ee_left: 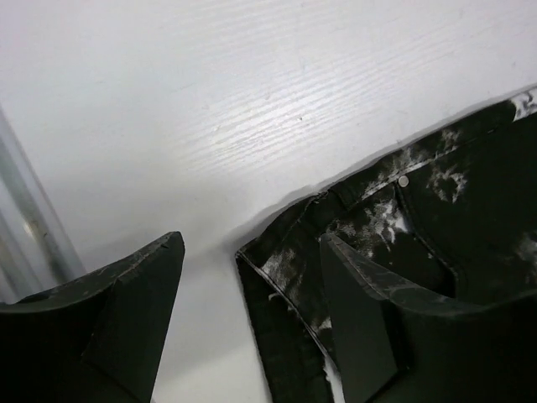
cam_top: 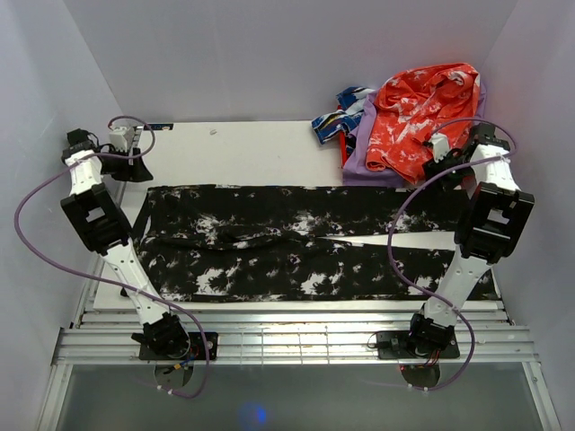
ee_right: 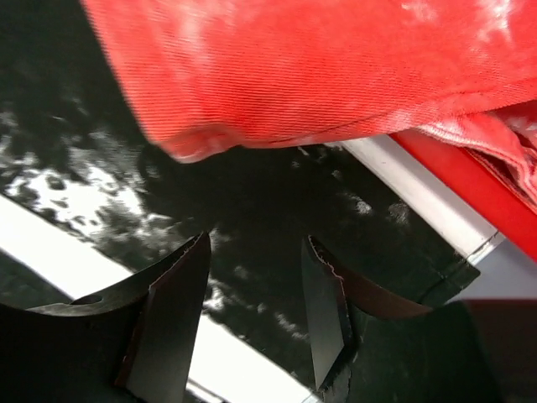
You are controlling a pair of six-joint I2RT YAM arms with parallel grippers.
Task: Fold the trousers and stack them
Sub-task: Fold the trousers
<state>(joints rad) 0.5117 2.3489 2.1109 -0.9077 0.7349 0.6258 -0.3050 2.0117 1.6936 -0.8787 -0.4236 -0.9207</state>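
Black trousers with white blotches [cam_top: 296, 242] lie flat across the table, waistband to the left, legs to the right. My left gripper [cam_top: 126, 166] is open at the far left, near the waistband corner [ee_left: 277, 252], which lies lower than its fingers; nothing is gripped. My right gripper [cam_top: 440, 166] is open above the far trouser leg [ee_right: 277, 210] near its hem, just beside a red garment [ee_right: 319, 67]. It holds nothing.
A pile of clothes sits at the back right: a red-orange garment [cam_top: 422, 108] on a lilac one [cam_top: 364, 148], and a blue patterned one [cam_top: 346, 108]. White walls close in on both sides. A metal rail [cam_top: 287, 337] runs along the near edge.
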